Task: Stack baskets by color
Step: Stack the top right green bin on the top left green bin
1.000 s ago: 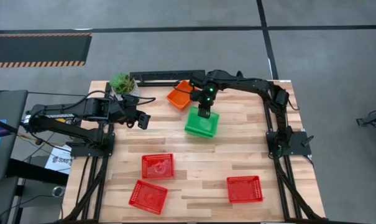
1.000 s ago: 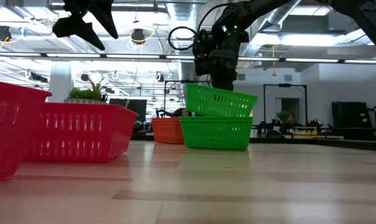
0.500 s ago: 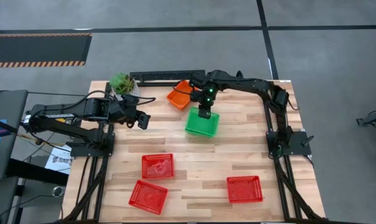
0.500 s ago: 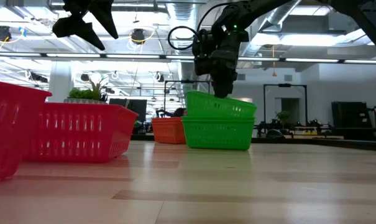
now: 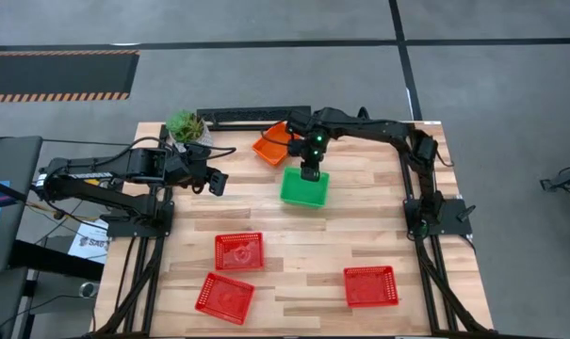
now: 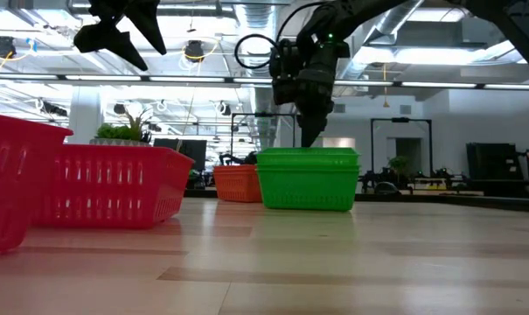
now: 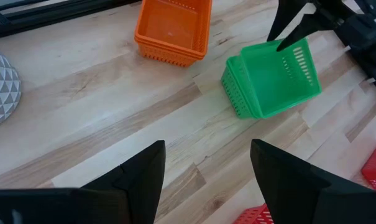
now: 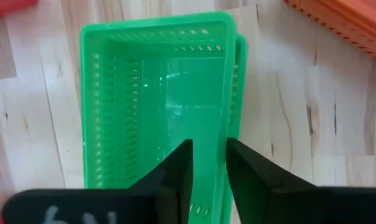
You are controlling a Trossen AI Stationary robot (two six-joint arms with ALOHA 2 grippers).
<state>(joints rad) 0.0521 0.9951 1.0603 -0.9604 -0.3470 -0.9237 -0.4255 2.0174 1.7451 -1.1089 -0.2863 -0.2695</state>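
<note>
The green baskets (image 5: 304, 189) sit nested in one stack at the table's middle, level in the low view (image 6: 307, 178). My right gripper (image 5: 310, 172) hangs open just over the stack's far rim (image 8: 230, 93), one finger over the inside and one outside (image 8: 209, 149). The orange baskets (image 5: 272, 145) stand stacked at the far edge. Three red baskets (image 5: 239, 251) (image 5: 225, 297) (image 5: 370, 285) lie singly near the front. My left gripper (image 5: 214, 182) waits open, raised over the table's left (image 7: 206, 155).
A green plant in a white pot (image 5: 186, 126) stands at the far left corner. Bare wood lies between the green stack and the red baskets. In the low view two red baskets (image 6: 115, 184) (image 6: 10, 184) fill the near left.
The upper green basket, tilted on the lower one a second ago, has dropped down level into it. My right gripper has let go of it and stays in place above the far rim.
</note>
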